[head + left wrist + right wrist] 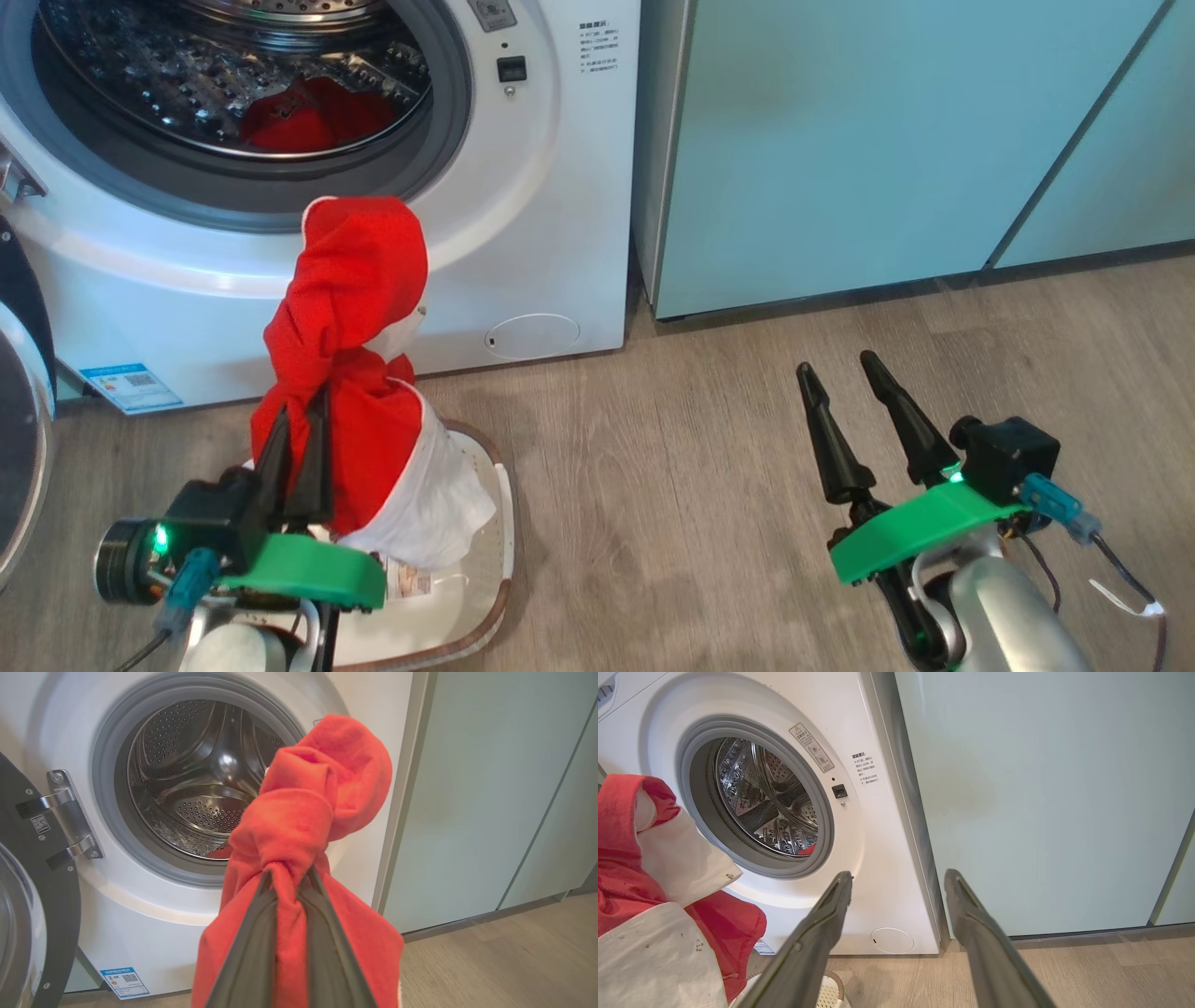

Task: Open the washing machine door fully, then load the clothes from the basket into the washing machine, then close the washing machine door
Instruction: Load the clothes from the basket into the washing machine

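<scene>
Left pincer (301, 413), closed, grips the clothes (345, 280) above the basket (467, 607).

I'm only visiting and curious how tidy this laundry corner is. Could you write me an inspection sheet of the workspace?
Surface: wood-look floor.
Job's things: washing machine with its door swung open at the left; a red cloth lies in the drum; red-and-white clothes held up above the basket, in front of the opening.
Clutter: nothing seen.
Grippers: left gripper shut on the clothes; right gripper open, holding nothing.
Cables: thin wires hang loose by the right wrist.
Surroundings: pale teal cabinets right of the machine.
</scene>
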